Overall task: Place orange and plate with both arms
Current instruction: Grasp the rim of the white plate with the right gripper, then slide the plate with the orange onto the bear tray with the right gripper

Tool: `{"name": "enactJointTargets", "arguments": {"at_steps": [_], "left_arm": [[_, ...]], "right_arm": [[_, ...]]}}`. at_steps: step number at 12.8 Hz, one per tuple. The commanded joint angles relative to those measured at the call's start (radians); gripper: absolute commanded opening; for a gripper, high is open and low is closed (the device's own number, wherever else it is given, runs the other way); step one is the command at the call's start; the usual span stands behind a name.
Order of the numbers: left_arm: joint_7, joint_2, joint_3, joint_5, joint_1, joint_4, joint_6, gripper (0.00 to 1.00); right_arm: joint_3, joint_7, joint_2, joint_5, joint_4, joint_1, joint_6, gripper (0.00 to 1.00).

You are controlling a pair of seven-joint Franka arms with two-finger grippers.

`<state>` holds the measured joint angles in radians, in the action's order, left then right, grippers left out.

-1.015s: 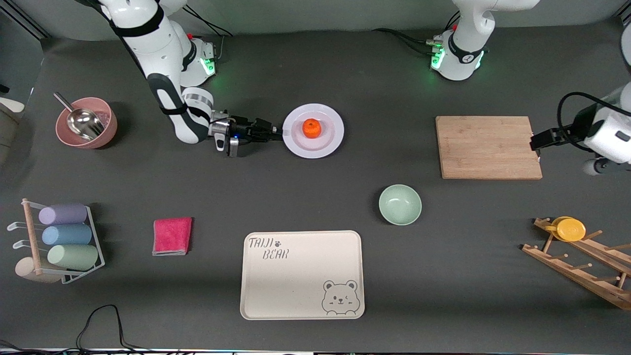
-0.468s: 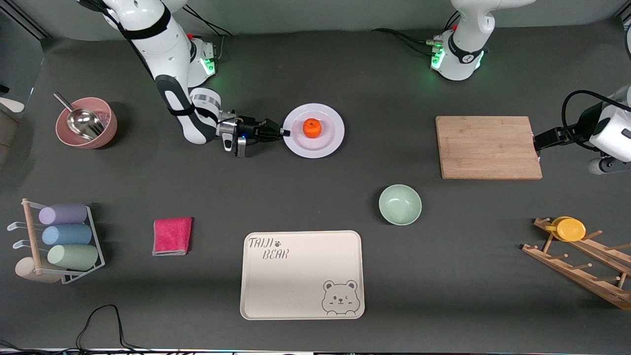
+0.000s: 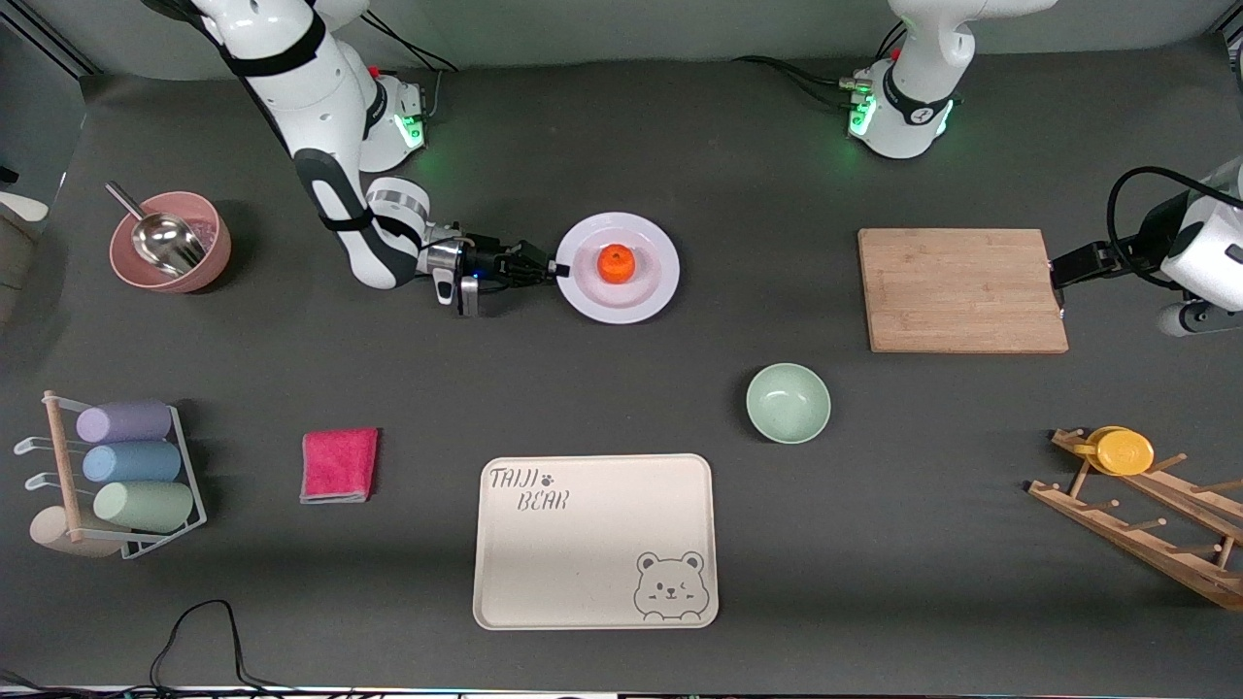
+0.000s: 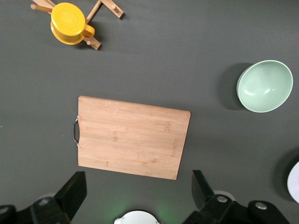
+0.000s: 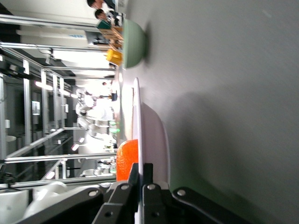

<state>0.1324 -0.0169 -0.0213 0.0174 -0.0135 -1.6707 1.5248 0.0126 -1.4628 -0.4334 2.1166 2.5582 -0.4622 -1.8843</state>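
Toward the table's robot-base edge, the right gripper [image 3: 555,269] pinches the plate [image 3: 641,291] carrying the orange [image 3: 616,263], probably needing a level lift, while the left gripper [image 4: 135,196] waits spread over the cutting board [image 3: 961,289].

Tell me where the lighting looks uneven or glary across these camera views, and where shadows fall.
Front view: even, soft light; the green bowl casts a faint shadow toward the right arm's end, and green lamps glow at both bases. Left wrist view: the bowl's shadow is darker, and a green glow tints the table between the left tool fingers. Right wrist view: bright background lights flare near the plate that the right tool grips.
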Motion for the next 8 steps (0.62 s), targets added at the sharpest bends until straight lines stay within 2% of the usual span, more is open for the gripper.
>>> {"name": "enactJointTargets", "arguments": {"at_steps": [1,3,5,8], "left_arm": [[0.003,-0.006,-0.028,0.012,-0.031,0.023,-0.028,1.00],[0.003,-0.014,-0.028,0.012,-0.026,0.023,-0.041,1.00],[-0.005,-0.015,-0.028,0.012,-0.022,0.023,-0.041,1.00],[-0.013,-0.021,-0.029,0.012,-0.020,0.023,-0.041,1.00]], "right_arm": [[0.000,0.151,0.172,-0.077,0.020,0.029,-0.001,0.00],[0.000,0.283,0.276,-0.176,0.020,0.059,-0.013,0.00],[0.000,0.366,0.343,-0.222,0.016,0.077,-0.047,0.00],[0.001,0.387,0.308,-0.269,-0.056,0.111,-0.050,0.00]]}}
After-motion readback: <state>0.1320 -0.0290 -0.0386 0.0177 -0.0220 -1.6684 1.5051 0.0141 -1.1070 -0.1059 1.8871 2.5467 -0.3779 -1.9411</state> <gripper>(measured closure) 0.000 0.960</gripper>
